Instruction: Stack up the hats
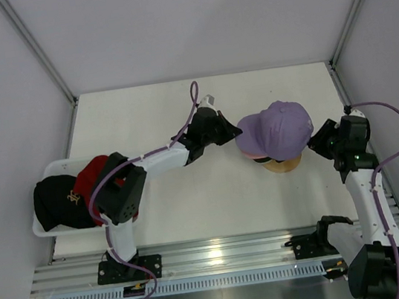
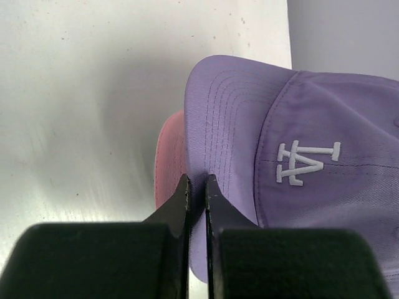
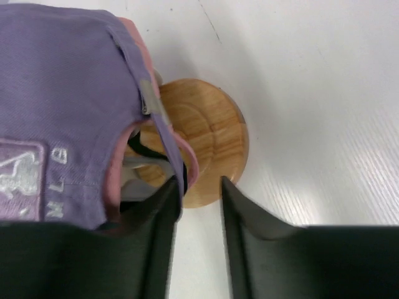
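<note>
A lavender cap (image 1: 280,128) sits on top of a pink cap (image 2: 169,159) on the wooden stand (image 1: 284,164). My left gripper (image 1: 233,131) is shut on the lavender cap's brim (image 2: 212,118); the brim edge runs between its jaws (image 2: 197,180). My right gripper (image 1: 317,141) is open at the back of the lavender cap (image 3: 62,93), its left finger touching the rear straps (image 3: 177,159) and the stand's base (image 3: 209,131) beyond the gap (image 3: 199,180). A black cap (image 1: 53,201) and a red cap (image 1: 95,176) lie at the far left.
The black and red caps lie in a white mesh basket (image 1: 52,168) at the table's left edge, beside the left arm's base. Grey walls enclose the table at the back and sides.
</note>
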Robot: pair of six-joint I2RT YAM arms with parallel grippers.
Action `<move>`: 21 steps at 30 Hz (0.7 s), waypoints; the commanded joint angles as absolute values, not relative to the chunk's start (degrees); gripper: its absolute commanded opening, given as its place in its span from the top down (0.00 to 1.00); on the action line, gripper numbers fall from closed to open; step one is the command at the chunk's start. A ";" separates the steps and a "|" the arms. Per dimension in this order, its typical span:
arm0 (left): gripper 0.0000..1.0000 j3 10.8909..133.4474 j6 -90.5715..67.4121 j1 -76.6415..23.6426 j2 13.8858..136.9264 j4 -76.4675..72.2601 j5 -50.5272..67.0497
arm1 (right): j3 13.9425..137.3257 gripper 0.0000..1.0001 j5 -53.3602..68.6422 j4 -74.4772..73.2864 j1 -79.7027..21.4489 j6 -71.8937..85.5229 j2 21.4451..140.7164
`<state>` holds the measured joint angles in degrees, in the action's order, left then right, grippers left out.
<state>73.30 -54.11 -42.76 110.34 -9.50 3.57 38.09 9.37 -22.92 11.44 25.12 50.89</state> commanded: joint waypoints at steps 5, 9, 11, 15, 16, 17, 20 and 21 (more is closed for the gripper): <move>0.72 69.36 -45.36 -43.15 108.38 5.98 -8.08 | 53.68 0.34 3.52 -38.22 11.51 22.24 49.40; 0.36 68.64 -41.93 -42.80 102.94 6.33 -11.15 | 60.81 0.21 0.00 -43.41 11.51 21.71 49.40; 0.18 69.08 -40.26 -41.84 100.82 7.38 -11.86 | 64.24 0.16 -0.35 -45.43 11.51 21.10 49.40; 0.08 67.95 -36.22 -39.12 93.27 9.22 -13.18 | 67.06 0.14 -0.36 -43.78 11.51 19.60 48.17; 0.07 67.68 -35.34 -37.63 89.08 10.01 -13.62 | 67.41 0.11 1.82 -42.81 11.51 18.90 47.56; 0.07 67.33 -33.33 -36.92 86.77 10.37 -13.88 | 67.93 0.09 5.94 -41.76 11.51 18.55 47.29; 0.01 67.41 -29.29 -33.76 77.80 14.93 -16.78 | 67.85 0.04 15.42 -35.79 11.43 18.72 47.11; 0.01 67.67 -28.48 -32.88 75.70 16.59 -18.18 | 67.76 0.04 17.30 -33.16 11.34 19.16 47.46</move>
<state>67.05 -34.72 -35.27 84.09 12.53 -12.80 65.65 7.55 -40.07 11.49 20.16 47.35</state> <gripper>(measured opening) 0.989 0.960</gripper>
